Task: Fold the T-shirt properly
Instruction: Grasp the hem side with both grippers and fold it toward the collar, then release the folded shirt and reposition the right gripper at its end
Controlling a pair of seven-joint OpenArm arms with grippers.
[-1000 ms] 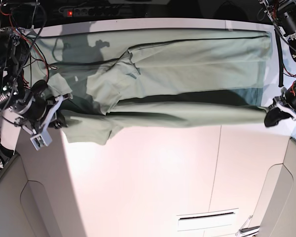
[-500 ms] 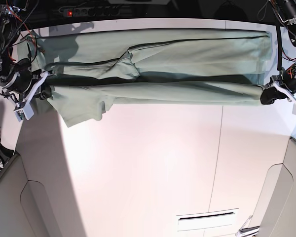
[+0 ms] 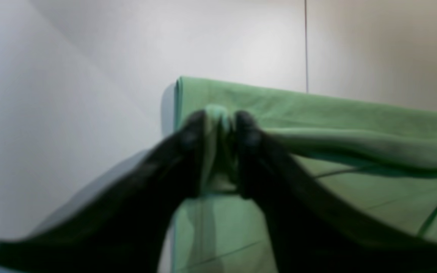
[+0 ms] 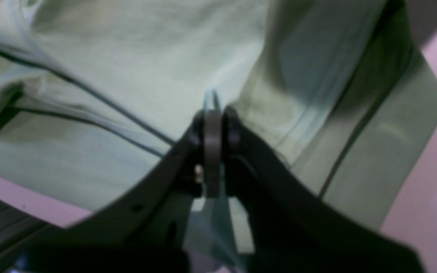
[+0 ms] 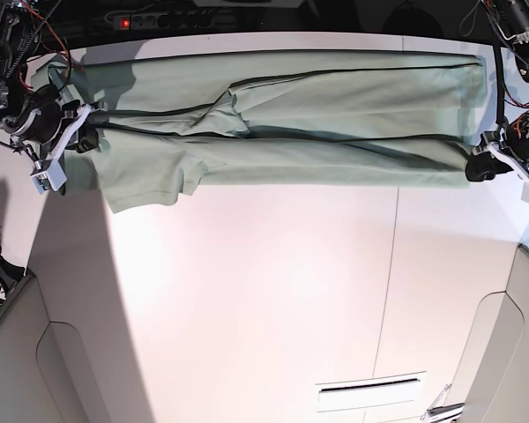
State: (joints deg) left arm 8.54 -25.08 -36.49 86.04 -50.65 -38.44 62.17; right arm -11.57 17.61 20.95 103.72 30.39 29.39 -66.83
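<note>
1. T-shirt (image 5: pixel 282 123) lies along the far edge of the white tabletop (image 5: pixel 273 291), folded lengthwise into a long narrow band.
2. Long axis runs side to side in the base view. The sleeve end is on that view's left, with one short sleeve (image 5: pixel 145 181) sticking out toward the near side. The straight hem end is on that view's right.
3. A raised fold ridge runs down the length of the band. Some creases bunch up around the middle-left.
4. Right tool (image 4: pixel 214 131): both black fingers are pressed on a thin cloth edge at the sleeve end, so it is gripping the T-shirt.
5. Left tool (image 3: pixel 220 129): its fingers are opening around a bunched fold of cloth at the hem corner. It is letting go of the T-shirt, though that view is blurred.
6. Surroundings: a power strip (image 5: pixel 172 18) with a red light sits behind the far edge. A slotted plate (image 5: pixel 370 394) sits on the near tabletop, well apart from the cloth.
7. A thin seam line (image 5: pixel 390 264) in the tabletop runs out from under the shirt toward the near side.
</note>
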